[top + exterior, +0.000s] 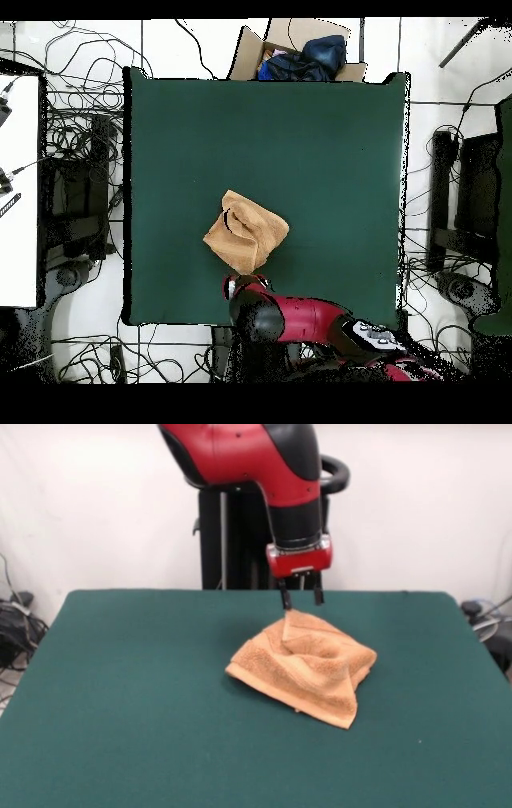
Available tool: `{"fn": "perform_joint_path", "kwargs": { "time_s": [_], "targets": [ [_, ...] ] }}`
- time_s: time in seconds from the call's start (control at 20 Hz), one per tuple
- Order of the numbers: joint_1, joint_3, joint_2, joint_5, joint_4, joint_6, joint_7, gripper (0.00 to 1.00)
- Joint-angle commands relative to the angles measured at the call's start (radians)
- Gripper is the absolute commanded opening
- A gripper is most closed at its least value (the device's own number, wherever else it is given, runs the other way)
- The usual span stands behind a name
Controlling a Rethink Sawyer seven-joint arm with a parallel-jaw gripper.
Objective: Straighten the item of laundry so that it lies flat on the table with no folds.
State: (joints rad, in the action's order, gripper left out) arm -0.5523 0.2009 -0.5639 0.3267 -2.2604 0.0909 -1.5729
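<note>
The orange-tan towel [308,664] lies crumpled on the dark green table [144,688], a little right of its middle, with folds and layers doubled over each other. It also shows in the overhead view [245,232], on the half of the table [330,150] nearer the robot's base. My gripper [302,602] hangs straight down over the towel's far edge. Its fingers [284,598] are spread apart with nothing between them, and their tips stand at or just above the raised far corner of the towel. In the overhead view the arm [290,318] hides the gripper.
The black pedestal [232,536] stands behind the table's far edge. A cardboard box [300,55] with dark blue cloth in it sits off the table's edge opposite the robot. Cables lie on the floor around the table.
</note>
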Motion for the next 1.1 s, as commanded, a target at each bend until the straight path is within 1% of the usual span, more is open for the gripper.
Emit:
{"fn": "perform_joint_path", "kwargs": {
  "time_s": [0.05,0.45,0.7,1.1],
  "targets": [
    [0.017,-0.021,-0.002,0.013,0.134,-0.066,-0.090,1.00],
    [0.000,-0.004,0.002,0.032,0.135,-0.067,-0.077,1.00],
    [-0.023,0.026,0.034,0.048,0.138,-0.052,-0.086,1.00],
    [-0.007,-0.001,0.045,0.062,0.157,-0.051,-0.075,1.00]
  ]
}}
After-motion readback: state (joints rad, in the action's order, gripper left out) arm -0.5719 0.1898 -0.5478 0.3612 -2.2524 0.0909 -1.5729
